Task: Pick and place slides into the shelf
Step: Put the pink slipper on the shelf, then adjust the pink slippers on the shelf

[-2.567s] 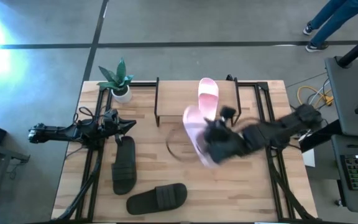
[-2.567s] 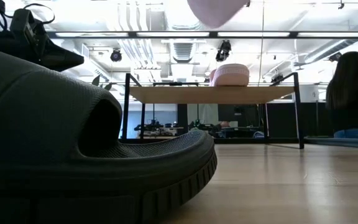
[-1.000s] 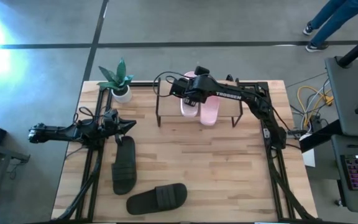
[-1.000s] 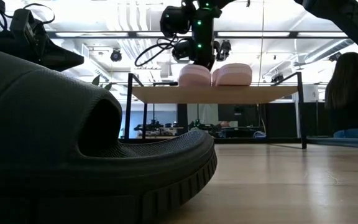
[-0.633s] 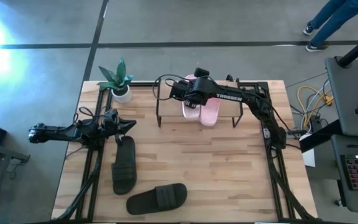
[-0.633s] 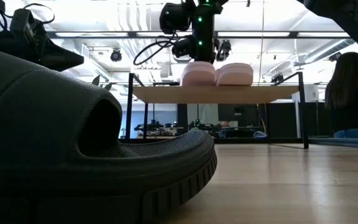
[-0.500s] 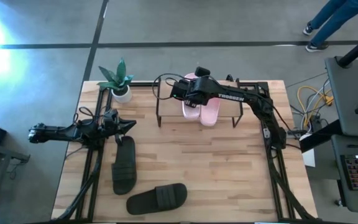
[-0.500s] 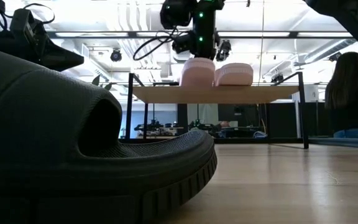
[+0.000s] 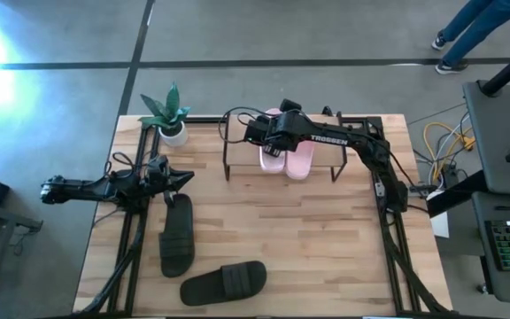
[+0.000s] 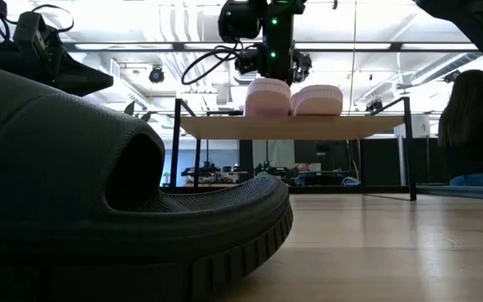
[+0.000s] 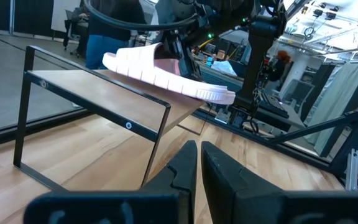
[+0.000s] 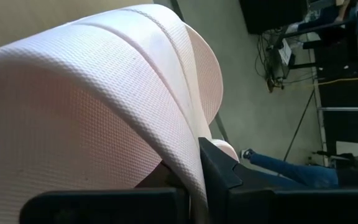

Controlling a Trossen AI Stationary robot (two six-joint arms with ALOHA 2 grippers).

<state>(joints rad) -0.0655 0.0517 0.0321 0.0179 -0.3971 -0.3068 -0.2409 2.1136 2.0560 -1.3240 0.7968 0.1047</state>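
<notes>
Lying nearest on the table, well in front of the shelf point(image 9: 237, 142), are two dark slides point(image 9: 223, 281) point(image 9: 177, 234); the left gripper point(image 9: 182, 180) is waiting off the shelf's front-left, fingers together; on the shelf's top board two pink slides are sitting side by side, the right gripper point(image 9: 271, 146) clamping the strap of the left pink slide point(image 10: 267, 96), the other pink slide point(image 9: 301, 159) just beside it.
</notes>
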